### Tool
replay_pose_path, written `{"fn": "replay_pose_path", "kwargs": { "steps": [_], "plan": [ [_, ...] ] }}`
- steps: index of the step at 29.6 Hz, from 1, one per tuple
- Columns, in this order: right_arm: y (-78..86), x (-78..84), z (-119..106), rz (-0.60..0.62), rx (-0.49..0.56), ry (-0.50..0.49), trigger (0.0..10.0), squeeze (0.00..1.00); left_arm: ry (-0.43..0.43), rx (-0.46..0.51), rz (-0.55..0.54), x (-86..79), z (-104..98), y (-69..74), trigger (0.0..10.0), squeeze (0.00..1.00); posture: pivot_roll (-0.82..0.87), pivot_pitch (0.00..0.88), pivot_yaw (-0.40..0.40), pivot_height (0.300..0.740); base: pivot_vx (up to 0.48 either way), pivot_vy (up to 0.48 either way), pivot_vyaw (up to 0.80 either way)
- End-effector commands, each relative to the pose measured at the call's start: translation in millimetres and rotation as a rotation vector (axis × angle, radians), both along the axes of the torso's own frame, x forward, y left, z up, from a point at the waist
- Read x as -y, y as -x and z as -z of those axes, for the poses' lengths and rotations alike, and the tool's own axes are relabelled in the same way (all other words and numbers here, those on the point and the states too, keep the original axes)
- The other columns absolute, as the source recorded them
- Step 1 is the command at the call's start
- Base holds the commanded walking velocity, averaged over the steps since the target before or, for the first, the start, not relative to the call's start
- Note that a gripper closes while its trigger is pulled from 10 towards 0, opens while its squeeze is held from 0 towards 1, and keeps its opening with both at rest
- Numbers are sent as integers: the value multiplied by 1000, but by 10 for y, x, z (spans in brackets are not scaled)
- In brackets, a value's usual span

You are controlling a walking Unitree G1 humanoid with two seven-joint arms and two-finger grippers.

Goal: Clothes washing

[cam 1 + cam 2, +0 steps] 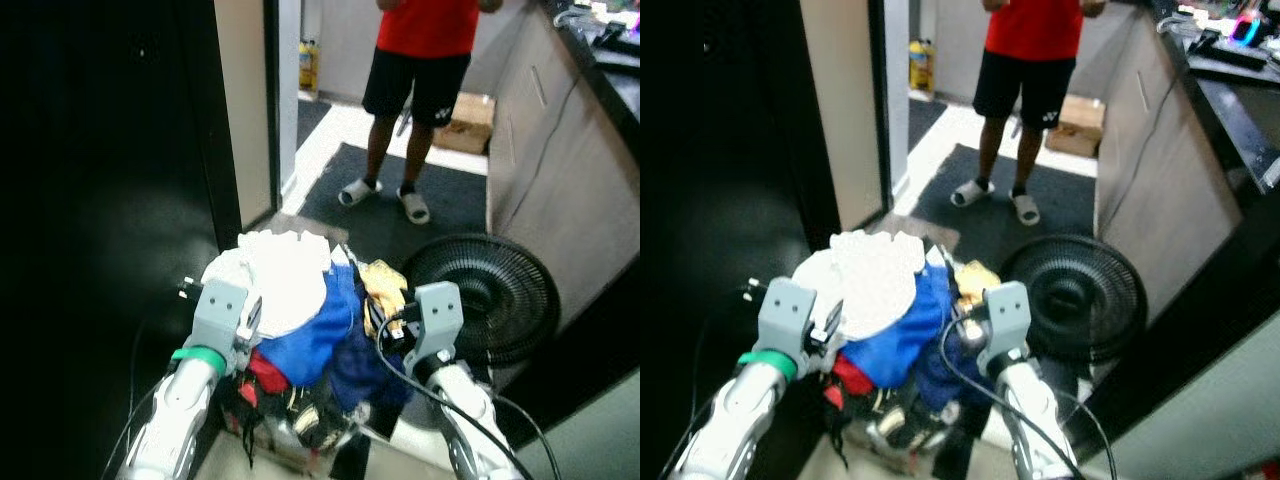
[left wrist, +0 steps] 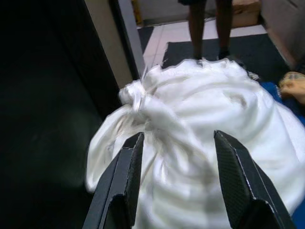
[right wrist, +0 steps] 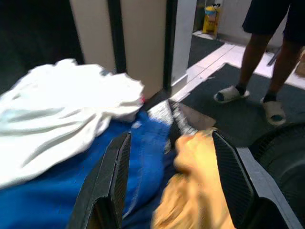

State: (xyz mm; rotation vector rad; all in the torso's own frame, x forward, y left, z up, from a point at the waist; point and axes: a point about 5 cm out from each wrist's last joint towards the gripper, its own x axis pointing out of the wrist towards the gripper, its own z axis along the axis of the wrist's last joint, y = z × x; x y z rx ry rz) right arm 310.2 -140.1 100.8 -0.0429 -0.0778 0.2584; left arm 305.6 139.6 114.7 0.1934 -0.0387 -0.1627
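Laundry pile sits heaped between the two arms, low in front of the robot, just short of a dark doorway mat. White cloth is on top, bunched into a knot on one side; blue garment under it, yellow cloth on the robot's right side, red piece and darker items lower down. What holds the pile can't be made out.

Left gripper: fingers spread apart, straddling the white cloth from above; contact can't be confirmed, nothing clamped. Wrist housing sits against the left side of the pile, green band on the arm.

Right gripper: fingers spread apart, one over the blue garment, the other past the yellow cloth, which lies between them. Not clamped on anything.

Black floor fan lies just beside the pile on the robot's right, grille facing up. Person in red shirt, black shorts and slippers stands on the mat beyond. Yellow bottle stands on the floor further back. Cardboard box is beside the person's feet, against a beige cabinet.
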Motion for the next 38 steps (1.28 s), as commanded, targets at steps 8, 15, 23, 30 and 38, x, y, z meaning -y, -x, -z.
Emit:
{"fn": "replay_pose_path", "kwargs": {
  "steps": [8, 15, 23, 30, 38],
  "plan": [
    [2, 27, 26, 11, -5, -1, 10000, 0, -12, -44, 17, 0, 104, 35, 10000, 0, 30, 23, 25, 740, 0, 0, 0],
    [-1, 72, -14, 20, 20, -1, 10000, 0, -14, -57, 19, 8, 143, 7, 10000, 0, 23, 39, 24, 740, 0, 0, 0],
    [-90, 16, -153, -37, 53, 2, 10000, 0, -23, -18, -30, -65, -12, -158, 10000, 0, 25, 98, 16, 740, 0, 0, 0],
    [-220, -87, -252, -81, 63, -6, 10000, 0, -37, 8, -43, -50, -111, -267, 10000, 0, 50, 151, 1, 740, 0, 0, 0],
    [-392, -572, -461, -279, 84, -32, 10000, 0, -35, 35, -104, -175, -226, -368, 10000, 0, 105, 201, -26, 740, 0, 0, 0]
  ]
}}
